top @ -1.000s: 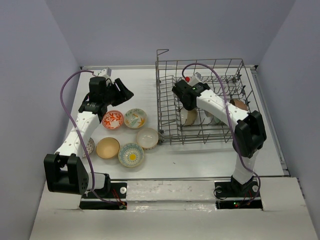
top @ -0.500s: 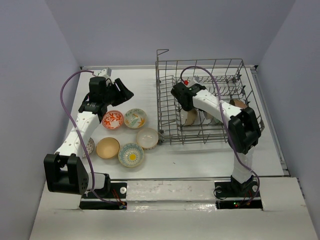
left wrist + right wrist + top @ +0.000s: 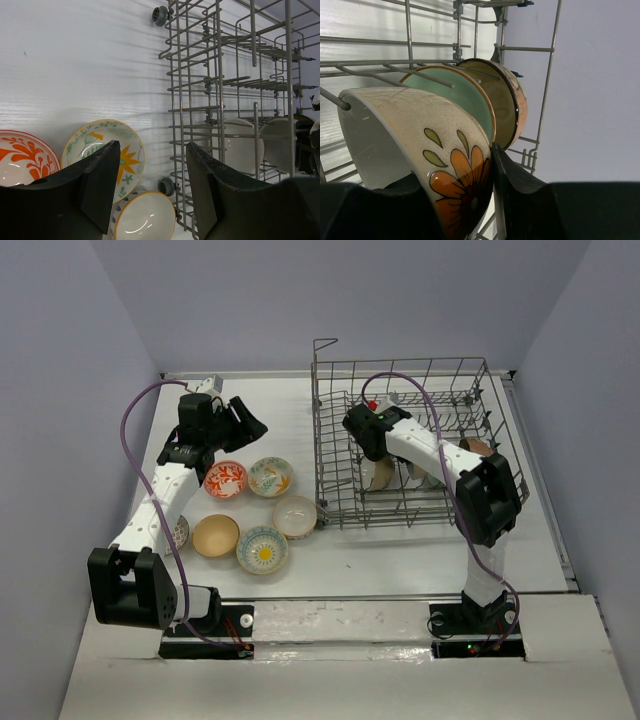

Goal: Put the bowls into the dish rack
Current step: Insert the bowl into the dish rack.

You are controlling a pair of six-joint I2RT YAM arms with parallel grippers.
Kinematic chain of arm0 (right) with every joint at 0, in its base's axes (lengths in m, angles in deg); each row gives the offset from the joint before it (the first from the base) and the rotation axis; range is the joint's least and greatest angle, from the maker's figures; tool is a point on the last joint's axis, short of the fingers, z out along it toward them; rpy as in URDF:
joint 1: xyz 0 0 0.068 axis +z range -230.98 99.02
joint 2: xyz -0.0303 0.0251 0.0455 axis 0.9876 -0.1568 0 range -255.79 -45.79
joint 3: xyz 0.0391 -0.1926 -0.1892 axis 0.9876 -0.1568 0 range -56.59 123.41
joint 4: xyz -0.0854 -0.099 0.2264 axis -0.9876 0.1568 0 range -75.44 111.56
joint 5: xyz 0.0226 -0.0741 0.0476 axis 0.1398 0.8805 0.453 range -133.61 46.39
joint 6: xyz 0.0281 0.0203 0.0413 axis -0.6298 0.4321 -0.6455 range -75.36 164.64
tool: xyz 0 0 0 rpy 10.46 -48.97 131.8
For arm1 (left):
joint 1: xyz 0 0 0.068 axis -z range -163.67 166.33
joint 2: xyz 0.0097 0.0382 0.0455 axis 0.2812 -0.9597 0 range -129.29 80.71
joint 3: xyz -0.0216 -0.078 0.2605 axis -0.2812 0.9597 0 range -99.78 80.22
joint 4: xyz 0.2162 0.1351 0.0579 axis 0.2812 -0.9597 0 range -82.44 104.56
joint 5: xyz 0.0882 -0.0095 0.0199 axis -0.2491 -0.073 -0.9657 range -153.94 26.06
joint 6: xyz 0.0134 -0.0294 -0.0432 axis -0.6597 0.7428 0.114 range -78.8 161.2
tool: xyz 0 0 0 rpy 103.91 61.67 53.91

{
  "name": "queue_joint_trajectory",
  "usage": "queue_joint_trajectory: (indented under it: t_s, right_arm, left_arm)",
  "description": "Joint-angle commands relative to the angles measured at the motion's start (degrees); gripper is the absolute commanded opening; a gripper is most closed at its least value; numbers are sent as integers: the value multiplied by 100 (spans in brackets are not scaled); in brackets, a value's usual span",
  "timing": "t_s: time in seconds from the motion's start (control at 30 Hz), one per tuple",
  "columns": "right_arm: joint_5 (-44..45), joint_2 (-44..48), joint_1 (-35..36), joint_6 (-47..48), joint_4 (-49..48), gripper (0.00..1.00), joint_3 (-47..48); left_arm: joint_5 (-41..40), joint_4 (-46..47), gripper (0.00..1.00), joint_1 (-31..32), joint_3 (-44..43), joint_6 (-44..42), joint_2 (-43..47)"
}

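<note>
Right gripper clamps the wall of an orange-flower bowl inside the rack. Left gripper hangs open and empty above a leafy bowl on the table

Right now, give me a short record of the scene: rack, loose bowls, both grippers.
dish rack: right side, upright
racked: teal bowl and brown bowl, on edge between the wires
loose bowls: five in plain view left of the rack; sixth bowl partly under the left arm
left gripper: open, holding nothing
right gripper: shut on the flower bowl, inside the rack
</note>
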Motion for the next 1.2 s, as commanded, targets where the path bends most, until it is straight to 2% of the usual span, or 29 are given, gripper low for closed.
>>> queue_joint_trajectory:
  t_s: [0.0,0.2,0.43,0.6,0.73,0.77,0.97,1.17]
  right_arm:
    - [-281,-73,18,31,-187,5,357]
    - [-430,-135,18,57,-187,12,427]
    - [-589,-206,18,57,-144,26,515]
    - [-589,-223,18,48,-126,31,524]
    - [-615,-223,18,39,-100,38,550]
    - [-606,-232,18,31,-82,44,550]
    - [-712,-267,18,39,-82,57,603]
    - [-870,-302,18,57,-82,60,664]
  left_arm:
    - [90,241,64,29,68,-61,197]
    - [90,241,64,29,68,-52,197]
    - [90,241,64,29,59,-52,197]
    - [90,241,64,29,50,-52,188]
    - [99,250,64,29,50,-43,179]
    - [99,241,64,29,50,-43,179]
    - [99,241,64,29,42,-26,170]
    - [90,241,64,38,42,-26,170]
